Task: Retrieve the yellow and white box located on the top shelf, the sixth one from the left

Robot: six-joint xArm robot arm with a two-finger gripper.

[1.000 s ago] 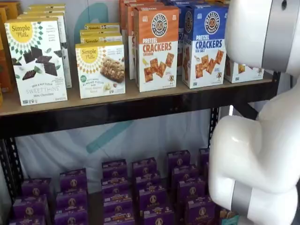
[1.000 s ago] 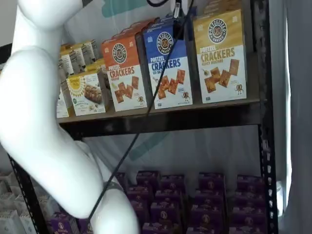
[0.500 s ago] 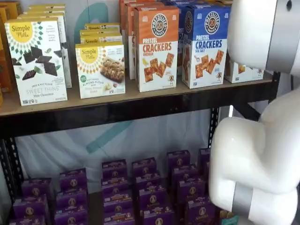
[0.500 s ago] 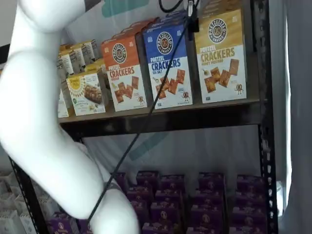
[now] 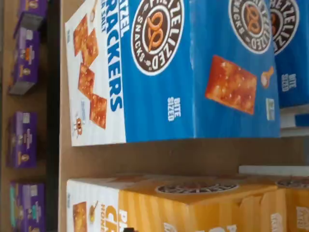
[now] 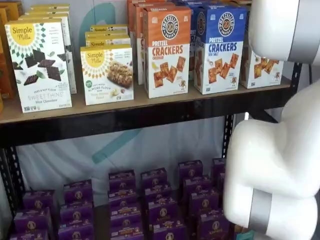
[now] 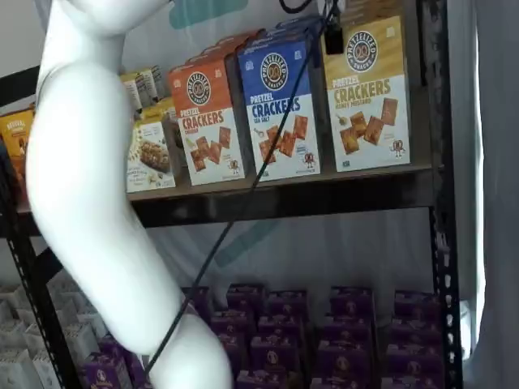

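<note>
The yellow and white box (image 7: pixel 366 93) stands at the right end of the top shelf (image 7: pixel 324 180), next to the blue Pretzel Crackers box (image 7: pixel 280 109). In a shelf view only its white lower part (image 6: pixel 262 70) shows below the white arm. In the wrist view its yellow top (image 5: pixel 193 203) lies beside the blue box (image 5: pixel 183 67) with bare board between them. My gripper (image 7: pixel 332 34) shows only as a black piece with a cable hanging at the top edge, over the yellow box's upper left corner. I cannot tell whether it is open or shut.
An orange Pretzel Crackers box (image 6: pixel 167 50) and white Simple Mills boxes (image 6: pixel 39 65) stand further left. Purple boxes (image 6: pixel 155 200) fill the lower level. The white arm (image 6: pixel 277 165) covers the right side in one shelf view and the left side (image 7: pixel 89 203) in the other. A black upright (image 7: pixel 434 121) stands right of the yellow box.
The black gripper piece and its cable have moved right, from over the blue box to the yellow box's left corner. The arm has risen, uncovering more of the yellow box's lower part.
</note>
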